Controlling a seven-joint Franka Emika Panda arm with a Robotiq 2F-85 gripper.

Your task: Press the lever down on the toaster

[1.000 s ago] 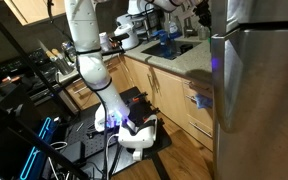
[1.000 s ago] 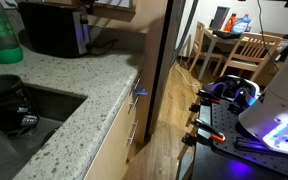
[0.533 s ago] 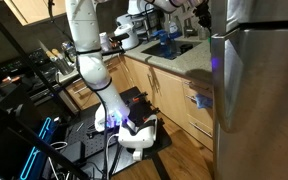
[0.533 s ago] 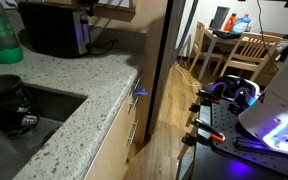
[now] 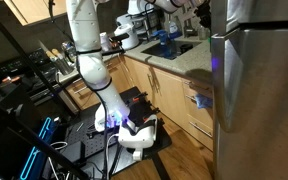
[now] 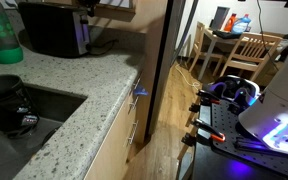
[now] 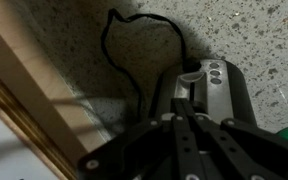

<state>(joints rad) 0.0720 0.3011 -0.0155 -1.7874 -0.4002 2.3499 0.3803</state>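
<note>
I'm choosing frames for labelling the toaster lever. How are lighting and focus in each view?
Wrist view: dim, the toaster in shadow, the fingers close up and blurred. In an exterior view the toaster is a dark block with little detail. In an exterior view the fridge carries a purple glint.

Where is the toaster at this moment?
The toaster stands at the back of the granite counter, beside the green bottle, in an exterior view; the wrist view shows it under the gripper.
</note>
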